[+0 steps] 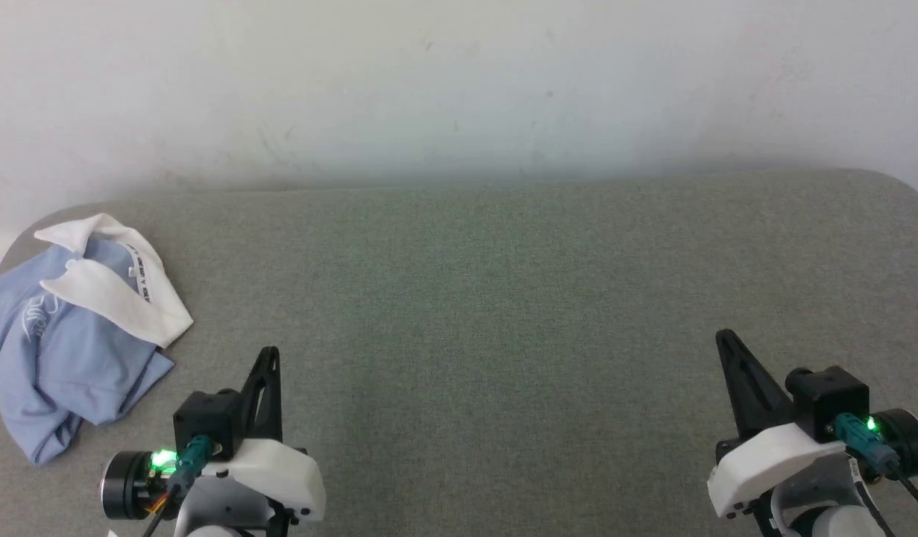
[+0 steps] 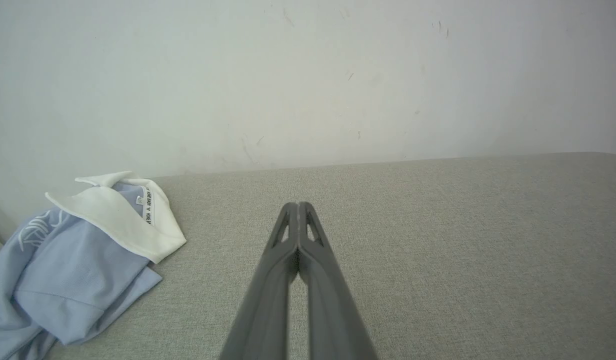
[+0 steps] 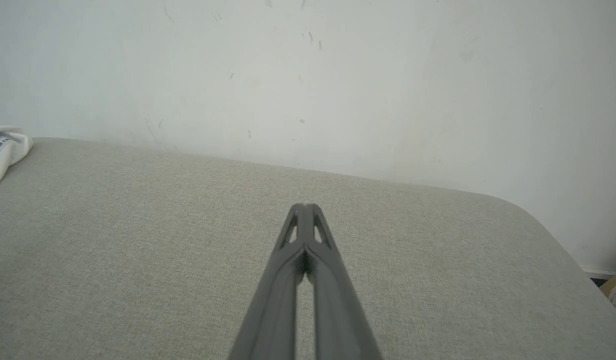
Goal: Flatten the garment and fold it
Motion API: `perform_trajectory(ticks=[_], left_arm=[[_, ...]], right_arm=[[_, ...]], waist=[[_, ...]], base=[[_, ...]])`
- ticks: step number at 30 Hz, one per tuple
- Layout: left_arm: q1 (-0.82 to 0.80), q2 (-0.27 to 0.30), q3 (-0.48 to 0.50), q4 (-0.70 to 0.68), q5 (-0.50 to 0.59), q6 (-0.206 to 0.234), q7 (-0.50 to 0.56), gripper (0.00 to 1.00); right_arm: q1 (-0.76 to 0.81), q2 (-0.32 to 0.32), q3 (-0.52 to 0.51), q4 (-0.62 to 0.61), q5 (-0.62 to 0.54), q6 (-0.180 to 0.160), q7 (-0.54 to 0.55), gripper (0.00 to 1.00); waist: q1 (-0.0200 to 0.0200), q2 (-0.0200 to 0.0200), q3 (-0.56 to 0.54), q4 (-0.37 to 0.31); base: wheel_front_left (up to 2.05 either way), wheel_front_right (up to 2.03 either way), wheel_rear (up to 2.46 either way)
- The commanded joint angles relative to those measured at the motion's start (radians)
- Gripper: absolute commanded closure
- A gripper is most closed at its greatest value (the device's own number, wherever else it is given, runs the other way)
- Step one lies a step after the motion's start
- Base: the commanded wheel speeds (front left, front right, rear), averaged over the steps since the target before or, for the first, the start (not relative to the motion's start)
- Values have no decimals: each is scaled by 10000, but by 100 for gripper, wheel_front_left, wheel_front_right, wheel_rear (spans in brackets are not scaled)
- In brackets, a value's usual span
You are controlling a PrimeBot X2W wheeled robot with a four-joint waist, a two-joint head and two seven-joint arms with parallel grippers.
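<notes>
Blue soft shirt [image 1: 63, 358] lies crumpled at the left end of the grey tabletop [image 1: 503, 298], near the left fingers [image 1: 268, 388] but apart. It seems light and limp, so the stiffer white collar [image 1: 115, 298] probably gives a good hold. Both the left and right fingers [image 1: 742, 380] are pressed together and empty.

The left claw [image 2: 298, 206], fingers [image 2: 268, 290] pressed together, hangs over the grey worktop [image 2: 463, 240]; left of the claw, well apart, lies the crumpled blue garment [image 2: 72, 272].

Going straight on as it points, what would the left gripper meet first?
Probably the white wall beyond the grey fabric surface, though depth is unclear; the left gripper points clear of the polo shirt to its left.
</notes>
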Motion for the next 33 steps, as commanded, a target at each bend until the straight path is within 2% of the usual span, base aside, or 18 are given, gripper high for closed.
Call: perform_trajectory(ticks=[1,33], left_arm=[[-127,-19,39,-53,64,-7,1,100],[-127,-19,39,-53,64,-7,1,100]], right_arm=[[-146,36,-1,-58,-72,-9,5,100],[-146,36,-1,-58,-72,-9,5,100]], waist=[[0,0,0,0],[0,0,0,0]], base=[[0,0,0],[0,0,0]])
